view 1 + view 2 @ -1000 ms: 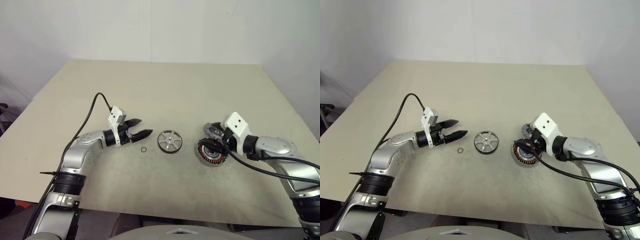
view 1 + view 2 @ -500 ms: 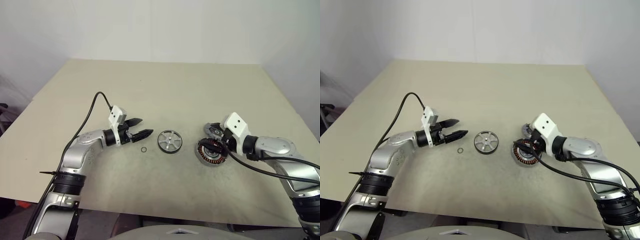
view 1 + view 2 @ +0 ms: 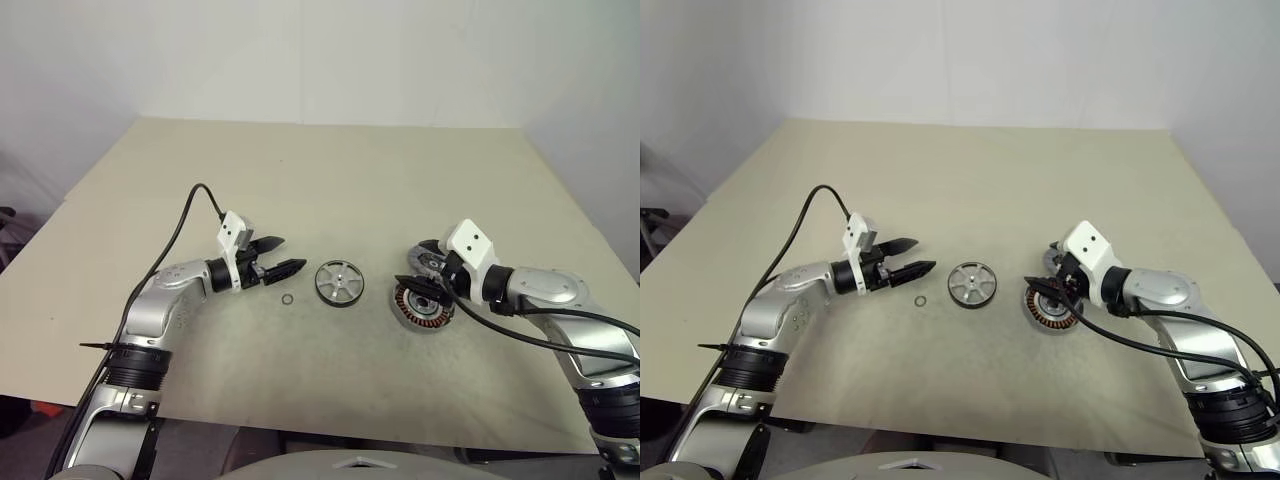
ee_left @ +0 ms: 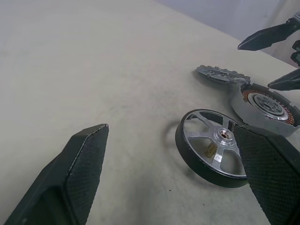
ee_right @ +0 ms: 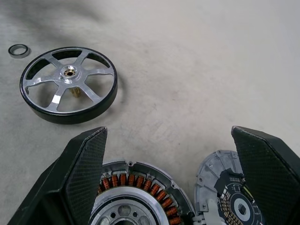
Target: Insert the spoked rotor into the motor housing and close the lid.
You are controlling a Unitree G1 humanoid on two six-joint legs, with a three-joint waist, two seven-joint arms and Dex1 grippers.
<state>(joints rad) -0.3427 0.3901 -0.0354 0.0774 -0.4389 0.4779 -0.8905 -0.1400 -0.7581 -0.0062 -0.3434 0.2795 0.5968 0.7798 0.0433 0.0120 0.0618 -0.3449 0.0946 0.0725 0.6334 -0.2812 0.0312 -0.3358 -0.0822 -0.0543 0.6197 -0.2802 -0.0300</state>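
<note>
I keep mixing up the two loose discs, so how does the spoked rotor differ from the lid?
The spoked rotor is shiny silver with open spoke cutouts and a dark rim; the lid is dull grey and ribbed with a dark centre. The rotor lies apart on the table; the lid sits right beside the motor housing. Both are round and ungripped.

— What stands around the work?
— A broad beige table (image 3: pixel 330 190), matte and faintly speckled, running toward twelve o'clock to a plain white wall (image 3: pixel 320 55).
— And the light?
— Even and soft. At nine o'clock, past the table's edge, the surroundings darken.
</note>
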